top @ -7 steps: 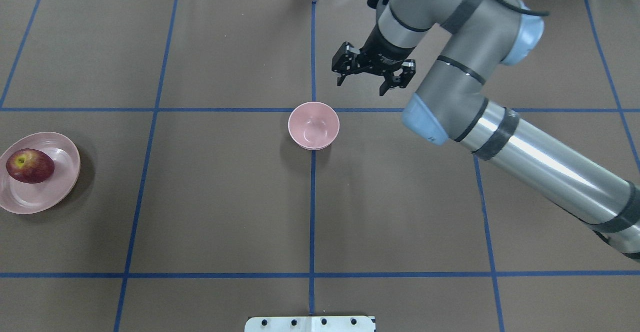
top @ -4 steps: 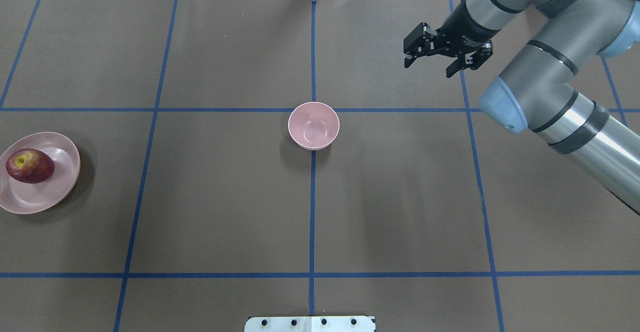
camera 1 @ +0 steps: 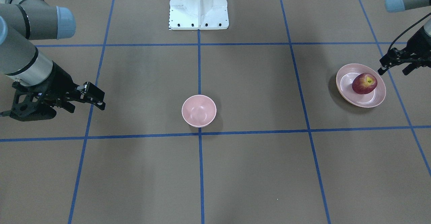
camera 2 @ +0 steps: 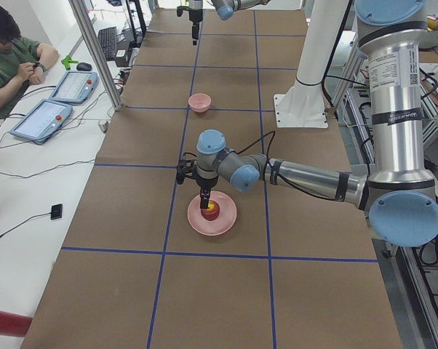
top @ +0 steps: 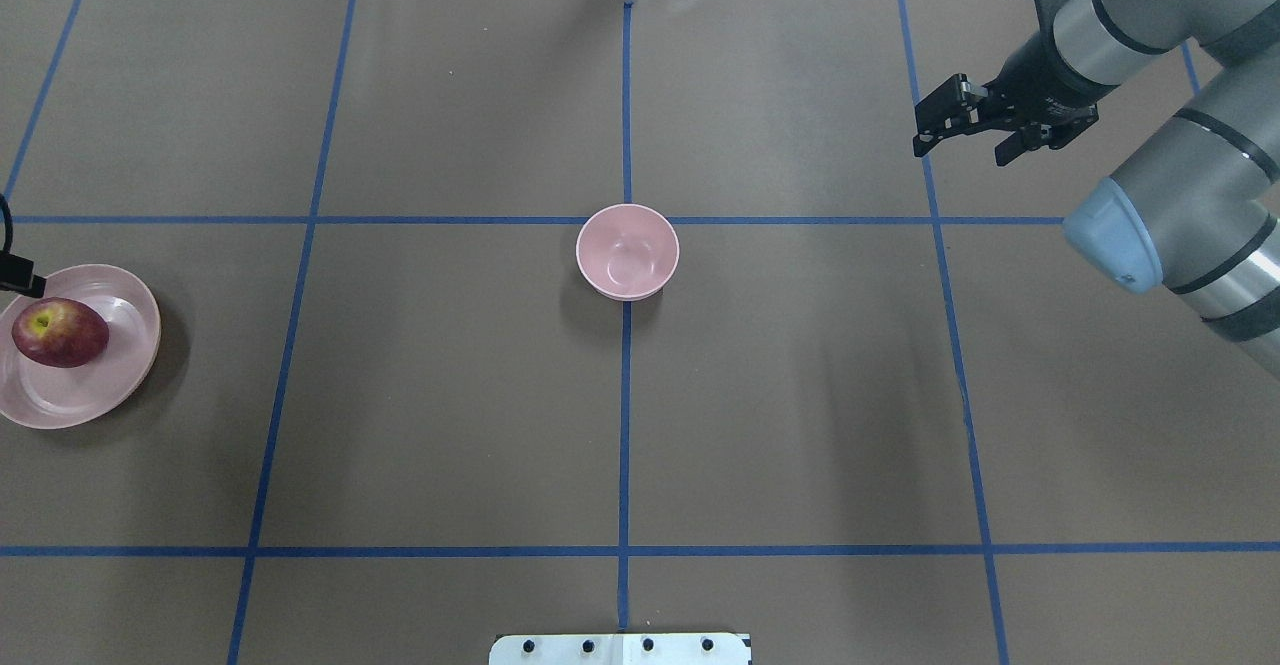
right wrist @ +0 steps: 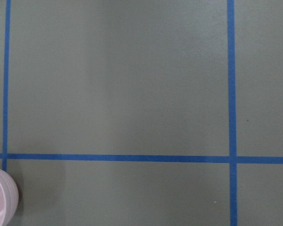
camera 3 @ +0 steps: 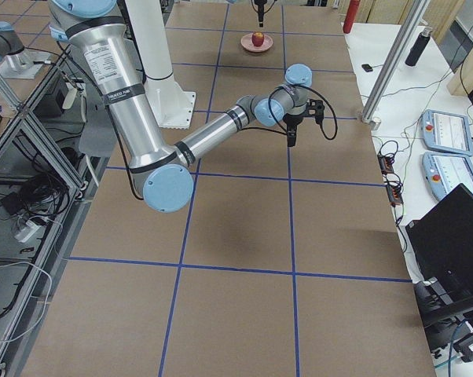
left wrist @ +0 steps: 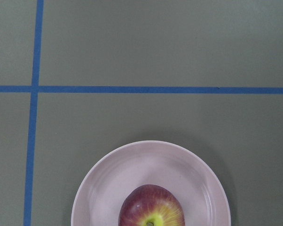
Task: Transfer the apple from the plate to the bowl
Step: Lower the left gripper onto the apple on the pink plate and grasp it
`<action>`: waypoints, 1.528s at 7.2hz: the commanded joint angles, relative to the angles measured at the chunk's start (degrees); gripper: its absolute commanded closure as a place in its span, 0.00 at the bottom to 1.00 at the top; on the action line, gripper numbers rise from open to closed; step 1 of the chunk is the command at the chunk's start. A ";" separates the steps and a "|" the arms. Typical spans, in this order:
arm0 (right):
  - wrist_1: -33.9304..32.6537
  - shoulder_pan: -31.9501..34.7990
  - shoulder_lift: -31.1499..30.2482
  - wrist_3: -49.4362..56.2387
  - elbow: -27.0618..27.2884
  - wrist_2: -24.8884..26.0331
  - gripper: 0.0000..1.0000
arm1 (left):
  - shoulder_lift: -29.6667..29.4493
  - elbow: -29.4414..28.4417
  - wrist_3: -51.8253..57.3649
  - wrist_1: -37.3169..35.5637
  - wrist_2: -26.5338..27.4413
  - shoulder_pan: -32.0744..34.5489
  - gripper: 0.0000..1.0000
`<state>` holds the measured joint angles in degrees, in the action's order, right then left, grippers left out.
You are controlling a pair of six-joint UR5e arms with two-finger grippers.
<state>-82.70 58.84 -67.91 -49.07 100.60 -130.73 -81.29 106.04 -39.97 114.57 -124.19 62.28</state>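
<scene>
dark red apple lies on the plate, low and just beside my left gripper, whose jaws stand apart with nothing in them. i judge this is the approach: next i must go down and close around it. the bowl waits well apart, with nothing between. beyond it my right gripper hangs, jaws apart too.
</scene>
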 commanded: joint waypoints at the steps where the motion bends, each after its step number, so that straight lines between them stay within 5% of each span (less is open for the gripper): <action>1: 0.00 0.05 -0.65 0.47 0.21 0.04 0.00 | -0.18 -2.75 -1.51 3.10 1.41 -2.42 0.02; 3: 0.00 -0.04 -0.56 0.47 0.21 -0.13 0.00 | -1.05 -8.81 -1.68 9.50 1.41 -3.03 0.02; 11: 0.00 0.05 -0.73 0.47 0.21 -0.58 0.00 | -2.29 -10.94 -3.00 9.71 1.32 -6.37 0.02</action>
<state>-82.70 58.89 -68.64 -48.60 100.73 -131.34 -83.54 95.82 -43.04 124.22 -122.87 56.89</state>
